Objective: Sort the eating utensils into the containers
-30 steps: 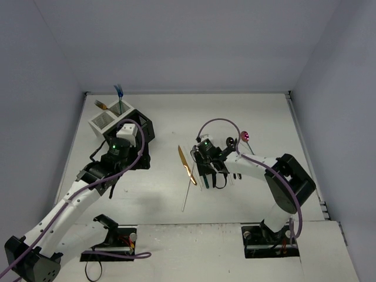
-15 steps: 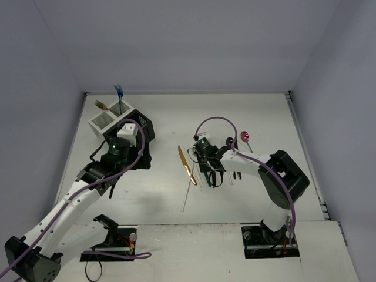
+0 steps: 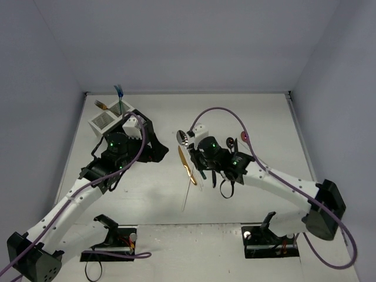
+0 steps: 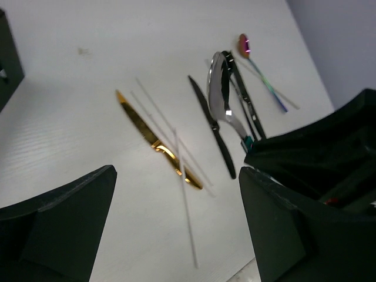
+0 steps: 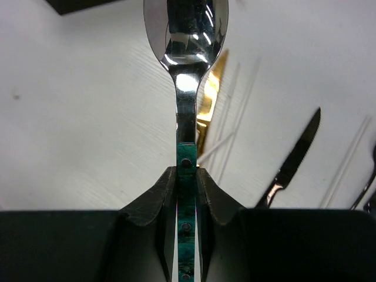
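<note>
My right gripper (image 5: 187, 176) is shut on the green handle of a silver spoon (image 5: 185, 23) and holds it above the table, bowl pointing away. From above, the spoon (image 3: 183, 137) juts left out of the right gripper (image 3: 195, 147). Under it lie a gold knife (image 3: 187, 164), a black knife (image 4: 212, 126) and thin clear plastic utensils (image 4: 185, 217). A pink spoon (image 3: 244, 137) lies farther right. My left gripper (image 4: 176, 235) is open and empty, between the containers (image 3: 106, 121) and the gold knife (image 4: 155, 144). A blue utensil (image 3: 119, 94) stands in a white bin.
The mesh bins sit at the back left, near the wall corner. A gold-tipped utensil (image 3: 100, 106) leans out of one. The right arm's purple cable (image 3: 220, 111) arches over the pile of utensils. Both arm bases stand at the near edge.
My right gripper closed on the silver spoon, lifted it off the table and carried it left. The left gripper turned to the right, toward the pile.
</note>
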